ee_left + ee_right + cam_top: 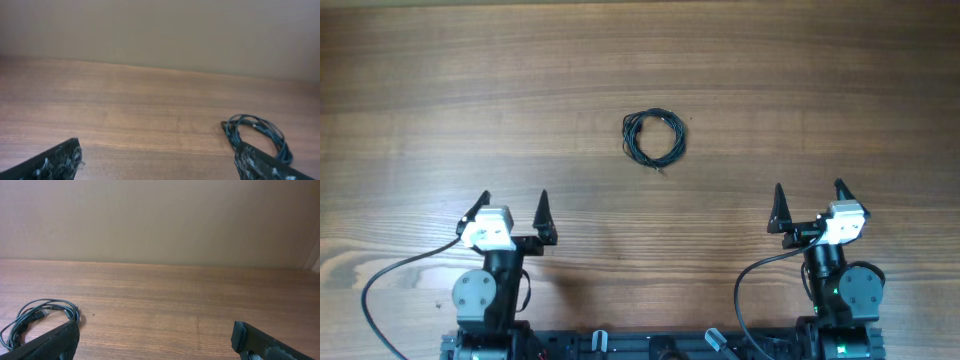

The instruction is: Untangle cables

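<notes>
Centrally, black cables point(655, 137) on table point(820, 80).

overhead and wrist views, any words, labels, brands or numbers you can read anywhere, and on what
There is no readable text in any view.
The thin black coiled cable, the brown wooden table, the left gripper and the right gripper show no legible words, labels, numbers or signs.
</notes>
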Controlling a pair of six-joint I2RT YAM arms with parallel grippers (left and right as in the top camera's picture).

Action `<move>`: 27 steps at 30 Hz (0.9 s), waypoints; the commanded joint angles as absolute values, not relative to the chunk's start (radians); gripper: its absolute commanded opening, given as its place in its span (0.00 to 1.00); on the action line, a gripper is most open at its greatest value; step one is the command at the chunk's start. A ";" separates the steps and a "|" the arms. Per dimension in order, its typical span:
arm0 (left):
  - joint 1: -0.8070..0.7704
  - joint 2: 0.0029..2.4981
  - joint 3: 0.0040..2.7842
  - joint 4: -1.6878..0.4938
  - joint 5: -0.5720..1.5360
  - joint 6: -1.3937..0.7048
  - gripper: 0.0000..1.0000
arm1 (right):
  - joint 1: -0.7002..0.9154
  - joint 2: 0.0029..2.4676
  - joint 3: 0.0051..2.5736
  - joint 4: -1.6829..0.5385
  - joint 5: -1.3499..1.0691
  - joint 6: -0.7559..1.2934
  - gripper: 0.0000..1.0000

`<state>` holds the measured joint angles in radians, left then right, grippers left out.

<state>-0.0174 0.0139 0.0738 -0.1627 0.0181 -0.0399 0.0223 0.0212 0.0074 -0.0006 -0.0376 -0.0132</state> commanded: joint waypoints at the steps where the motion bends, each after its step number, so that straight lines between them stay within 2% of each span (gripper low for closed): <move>1: -0.015 0.010 0.224 -0.247 0.033 -0.064 1.00 | 0.017 0.010 0.005 0.002 -0.047 -0.024 1.00; 6: -0.015 0.042 0.369 -0.371 0.033 -0.064 1.00 | 0.017 0.010 0.005 0.002 -0.047 -0.024 1.00; 13: -0.015 0.160 0.547 -0.413 0.033 -0.068 1.00 | 0.017 0.010 0.005 0.002 -0.047 -0.024 1.00; 20: -0.015 0.402 0.812 -0.506 0.033 -0.048 1.00 | 0.017 0.010 0.005 0.002 -0.047 -0.024 1.00; 27: -0.015 0.722 1.149 -0.694 0.033 -0.030 1.00 | 0.017 0.010 0.005 0.002 -0.047 -0.024 1.00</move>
<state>-0.0174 0.5770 0.9905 -0.6243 0.0250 -0.0532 0.0223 0.0212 0.0071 -0.0006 -0.0376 -0.0135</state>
